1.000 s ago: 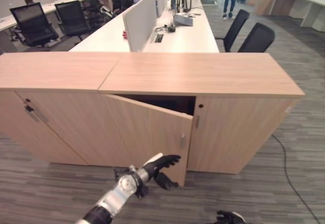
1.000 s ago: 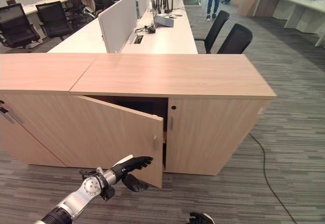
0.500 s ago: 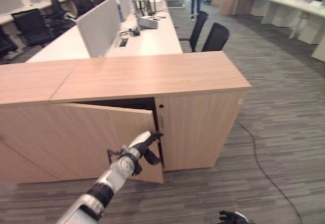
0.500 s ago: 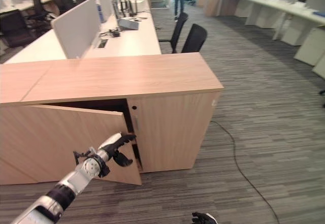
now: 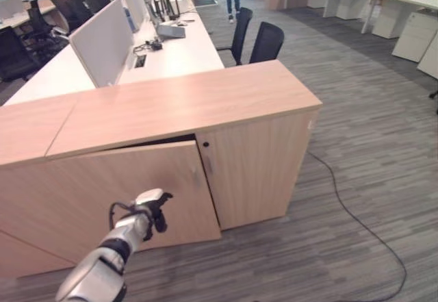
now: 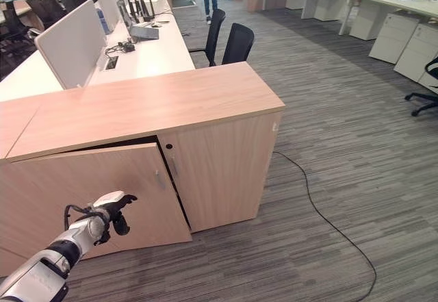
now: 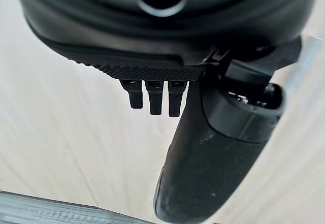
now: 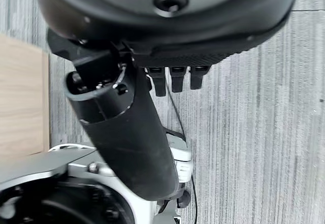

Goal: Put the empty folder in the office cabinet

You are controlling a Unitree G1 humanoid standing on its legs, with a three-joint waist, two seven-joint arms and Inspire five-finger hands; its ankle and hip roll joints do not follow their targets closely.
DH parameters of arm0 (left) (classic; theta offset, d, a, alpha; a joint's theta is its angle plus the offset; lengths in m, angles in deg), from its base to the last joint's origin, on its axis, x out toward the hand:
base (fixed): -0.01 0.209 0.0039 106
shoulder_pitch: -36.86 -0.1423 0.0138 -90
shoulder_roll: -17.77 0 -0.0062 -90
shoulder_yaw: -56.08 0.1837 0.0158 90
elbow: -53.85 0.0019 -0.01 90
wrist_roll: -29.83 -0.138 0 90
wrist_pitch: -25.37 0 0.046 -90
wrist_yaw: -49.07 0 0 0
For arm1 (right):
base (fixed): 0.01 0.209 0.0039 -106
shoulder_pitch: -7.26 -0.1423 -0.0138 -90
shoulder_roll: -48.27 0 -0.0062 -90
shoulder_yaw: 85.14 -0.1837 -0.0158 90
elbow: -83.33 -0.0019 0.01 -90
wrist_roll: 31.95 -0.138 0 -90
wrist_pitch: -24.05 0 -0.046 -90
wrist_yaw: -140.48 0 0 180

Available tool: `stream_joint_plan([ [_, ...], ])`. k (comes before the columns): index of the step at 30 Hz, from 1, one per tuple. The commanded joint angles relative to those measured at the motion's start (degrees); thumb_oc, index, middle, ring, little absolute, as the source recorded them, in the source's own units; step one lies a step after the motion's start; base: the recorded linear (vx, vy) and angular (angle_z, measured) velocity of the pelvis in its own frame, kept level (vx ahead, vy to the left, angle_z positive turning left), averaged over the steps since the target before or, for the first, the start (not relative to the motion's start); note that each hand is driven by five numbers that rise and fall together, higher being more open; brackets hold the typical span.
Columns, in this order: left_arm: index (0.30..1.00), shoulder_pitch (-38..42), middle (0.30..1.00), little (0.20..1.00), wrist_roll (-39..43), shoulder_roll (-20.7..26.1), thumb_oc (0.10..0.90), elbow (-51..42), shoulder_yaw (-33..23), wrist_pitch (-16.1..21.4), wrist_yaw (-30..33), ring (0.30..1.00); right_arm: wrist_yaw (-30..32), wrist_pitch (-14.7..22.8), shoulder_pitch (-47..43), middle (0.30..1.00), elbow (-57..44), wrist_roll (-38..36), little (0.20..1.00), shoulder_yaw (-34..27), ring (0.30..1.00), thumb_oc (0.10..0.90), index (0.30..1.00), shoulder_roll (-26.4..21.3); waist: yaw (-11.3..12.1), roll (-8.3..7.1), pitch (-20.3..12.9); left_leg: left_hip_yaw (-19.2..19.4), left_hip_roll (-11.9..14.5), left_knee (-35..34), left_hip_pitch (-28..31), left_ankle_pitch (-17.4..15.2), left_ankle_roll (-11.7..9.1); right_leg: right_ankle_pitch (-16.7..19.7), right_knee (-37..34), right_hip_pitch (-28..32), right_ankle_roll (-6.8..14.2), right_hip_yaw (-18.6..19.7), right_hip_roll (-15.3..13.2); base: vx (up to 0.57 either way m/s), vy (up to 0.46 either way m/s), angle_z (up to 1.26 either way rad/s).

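Your left hand (image 5: pixel 152 206), fingers straight and holding nothing, presses the light wooden cabinet door (image 5: pixel 130 192) almost closed; judging by that, little remains.

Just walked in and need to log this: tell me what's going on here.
The robot's left hand, fingers relaxed, is against the light wooden cabinet door, which stands almost shut, with a dark gap left along its top edge. The right hand hangs over the grey carpet, holding nothing. No folder can be seen.
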Motion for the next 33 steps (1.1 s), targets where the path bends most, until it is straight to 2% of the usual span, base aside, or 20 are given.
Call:
stream_joint_plan([
  [1, 0.900, 1.16, 0.900, 0.900, 4.62, 4.15, 0.800, -8.99, -5.78, 2.95, 1.74, 0.900, 0.87, 1.34, -2.26, 0.900, 2.68, 0.05, 0.900, -1.23, 0.900, 0.800, 0.900, -1.31, 0.10, -3.14, -3.43, 0.46, 0.19, 6.29, -2.86, -8.50, 2.01, -8.87, 0.44, 2.99, 7.20, -0.43, -2.49, 0.01, 0.006, 0.04],
  [6, 0.900, -10.83, 0.900, 0.900, 18.60, 2.05, 0.800, -29.49, -8.03, 6.34, -6.91, 0.900, 1.35, 1.03, -3.22, 0.900, 4.20, 1.42, 0.900, -3.05, 0.900, 0.800, 0.900, -1.98, 1.47, -2.62, -2.67, -0.68, 0.46, 7.61, -4.00, -8.71, 2.04, -9.21, 0.33, 3.21, 6.86, -1.27, -2.26, 0.00, 0.005, 0.06],
  [10, 0.900, -20.43, 0.900, 0.900, 39.17, -2.58, 0.800, -41.76, -12.33, 7.48, -10.86, 0.900, 1.67, 1.24, -3.90, 0.900, 5.27, 0.60, 0.900, -4.03, 0.900, 0.800, 0.900, -1.17, 2.77, -2.93, -2.52, -1.89, 0.32, 8.08, -5.08, -8.19, 2.20, -9.28, 0.33, 2.96, 6.54, -1.89, -2.21, 0.01, -0.012, 0.09],
  [14, 0.900, -24.72, 0.900, 0.900, 46.03, -7.08, 0.800, -54.73, -16.22, 8.13, -9.54, 0.900, 1.92, 1.74, -3.03, 0.900, 5.33, -1.03, 0.900, -4.61, 0.900, 0.800, 0.900, 0.45, 4.26, -3.83, -1.78, -3.37, 0.17, 8.96, -5.95, -7.88, 2.11, -9.38, 0.33, 3.29, 6.15, -2.87, -1.94, 0.00, -0.033, 0.17],
  [16, 0.900, -25.09, 0.900, 0.900, 46.97, -7.65, 0.800, -56.80, -16.64, 8.04, -9.61, 0.900, 1.98, 1.77, -2.97, 0.900, 5.20, -1.19, 0.900, -4.47, 0.900, 0.800, 0.900, 0.60, 4.39, -3.92, -1.59, -3.47, 0.21, 9.04, -6.05, -7.79, 2.06, -9.40, 0.33, 3.38, 6.08, -3.14, -1.90, -0.01, -0.019, 0.30],
  [17, 0.900, -25.63, 0.900, 0.900, 47.51, -7.44, 0.800, -61.91, -16.90, 8.38, -10.40, 0.900, 1.96, 1.84, -2.89, 0.900, 5.36, -0.86, 0.900, -3.90, 0.900, 0.800, 0.900, 1.01, 4.90, -4.08, -1.07, -3.79, 0.18, 8.99, -6.17, -7.55, 2.05, -9.29, 0.33, 3.46, 6.00, -3.51, -1.78, -0.01, -0.015, 0.20],
  [20, 0.900, -26.26, 0.900, 0.900, 48.64, -6.13, 0.800, -65.86, -16.32, 8.16, -12.50, 0.900, 1.60, 1.83, -2.94, 0.900, 5.43, -0.43, 0.900, -3.32, 0.900, 0.800, 0.900, 1.35, 5.07, -4.23, -0.67, -4.28, -0.03, 8.63, -6.32, -7.64, 2.13, -9.15, 0.33, 3.24, 6.03, -3.72, -1.75, -0.02, -0.015, 0.05],
  [24, 0.900, -28.46, 0.900, 0.900, 50.87, -5.69, 0.800, -66.67, -15.77, 6.97, -13.43, 0.900, 1.11, 1.51, -2.97, 0.900, 5.50, -0.04, 0.900, -2.64, 0.900, 0.800, 0.900, 1.78, 5.41, -4.23, -0.63, -4.39, 0.09, 8.84, -6.51, -7.45, 2.07, -9.35, 0.33, 3.42, 5.79, -3.82, -1.60, 0.00, -0.005, -0.01],
  [33, 0.900, -31.90, 0.900, 0.900, 64.70, -9.12, 0.800, -65.19, -12.87, 4.09, -16.69, 0.900, 1.39, 1.30, -4.42, 0.900, 6.81, -0.61, 0.900, -0.79, 0.900, 0.800, 0.900, 4.24, 6.15, -4.23, -0.49, -4.83, 0.02, 9.33, -6.47, -6.79, 2.12, -9.73, 0.33, 4.12, 5.43, -4.11, -1.29, 0.00, -0.002, 0.00],
])
